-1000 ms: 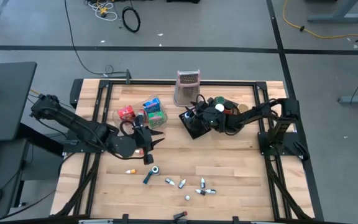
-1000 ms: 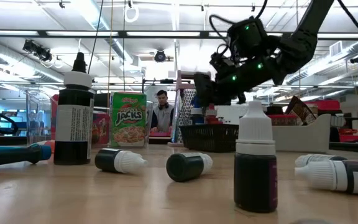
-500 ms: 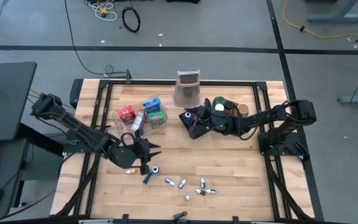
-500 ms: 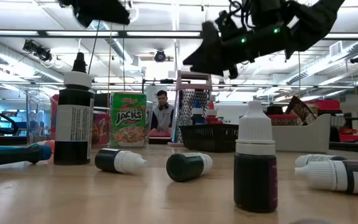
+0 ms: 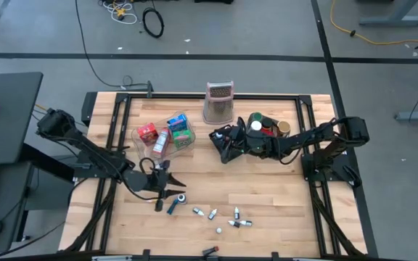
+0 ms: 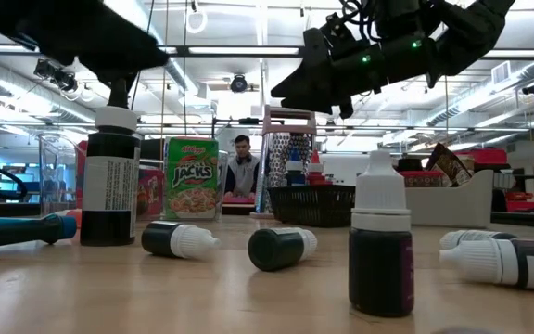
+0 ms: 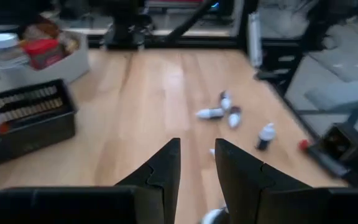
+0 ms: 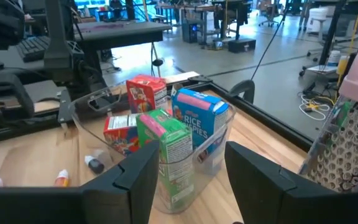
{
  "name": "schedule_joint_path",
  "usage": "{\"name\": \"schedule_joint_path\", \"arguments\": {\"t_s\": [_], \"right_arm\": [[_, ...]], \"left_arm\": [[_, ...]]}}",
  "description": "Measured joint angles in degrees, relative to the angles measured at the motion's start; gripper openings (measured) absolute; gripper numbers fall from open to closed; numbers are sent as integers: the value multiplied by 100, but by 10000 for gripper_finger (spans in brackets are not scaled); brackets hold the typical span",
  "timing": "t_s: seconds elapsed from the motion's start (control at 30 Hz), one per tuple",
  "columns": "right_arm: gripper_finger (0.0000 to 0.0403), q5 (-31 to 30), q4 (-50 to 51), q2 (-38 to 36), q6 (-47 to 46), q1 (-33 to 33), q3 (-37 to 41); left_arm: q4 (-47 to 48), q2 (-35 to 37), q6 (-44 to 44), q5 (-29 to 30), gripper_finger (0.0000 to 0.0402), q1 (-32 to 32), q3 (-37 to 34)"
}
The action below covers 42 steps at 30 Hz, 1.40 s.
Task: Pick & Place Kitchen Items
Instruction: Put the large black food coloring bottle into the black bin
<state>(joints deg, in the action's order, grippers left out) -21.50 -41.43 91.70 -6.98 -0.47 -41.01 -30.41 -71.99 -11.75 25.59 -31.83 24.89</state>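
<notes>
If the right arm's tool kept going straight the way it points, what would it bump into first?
Probably the clear tray holding small cereal boxes: the right tool, open and empty above the black basket, points right at it. Depth is hard to judge.

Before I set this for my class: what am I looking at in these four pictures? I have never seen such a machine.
It is a robot with two dark arms working at a wooden table. One picture looks straight down from above. One looks level across the tabletop. The other two come from a camera on each arm's wrist, looking out past its fingers.

The left fingers hover over bare wood, near some small vials scattered on the table. The right fingers hang above a black basket and face a clear tray of little boxes. Nearby stand a metal grater and a grey bin of cans.

Both pairs of fingers are open and hold nothing.
</notes>
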Motion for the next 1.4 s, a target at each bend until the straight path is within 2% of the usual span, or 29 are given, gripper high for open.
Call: {"name": "schedule_joint_path", "arguments": {"t_s": [0.23,0.43,0.57,1.4], "right_arm": [[194,-4,0,1,0,0,0],[194,-4,-2,0,-122,0,1],[194,1,-2,1,-138,0,0],[194,2,39,2,-151,0,0]], "left_arm": [[-236,-53,-105,-388,110,-4,-145],[-579,-536,-105,-620,110,-11,-167],[-700,-782,-108,-621,110,-11,-167],[-442,-789,-184,-550,110,4,-167]]}}
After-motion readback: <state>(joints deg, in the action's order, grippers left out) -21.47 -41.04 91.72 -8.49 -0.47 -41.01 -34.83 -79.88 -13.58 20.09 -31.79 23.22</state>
